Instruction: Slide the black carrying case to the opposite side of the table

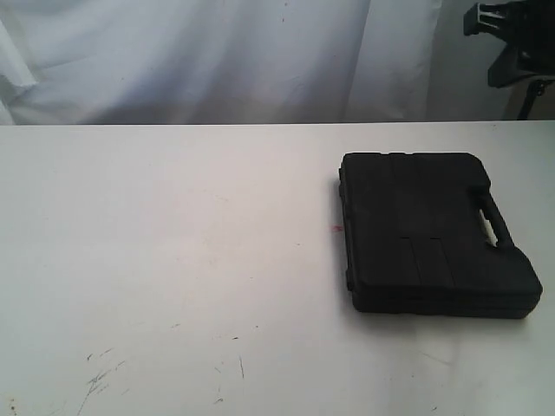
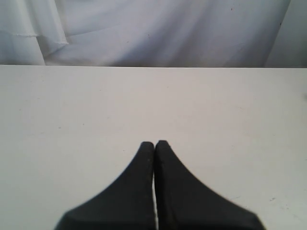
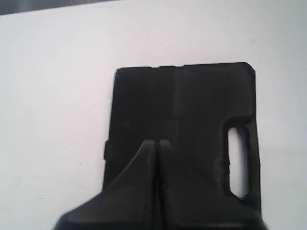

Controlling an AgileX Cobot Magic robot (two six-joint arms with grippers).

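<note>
Jaws closed, flat black case (image 1: 425,230), slotted handle (image 1: 494,224)

In the right wrist view, the right claw (image 3: 157,142) covers part of the case (image 3: 192,110), and one end of the case runs off the picture's edge. Dark equipment (image 1: 512,52) beyond the worktop (image 1: 173,217) is cropped and unidentifiable.
</note>
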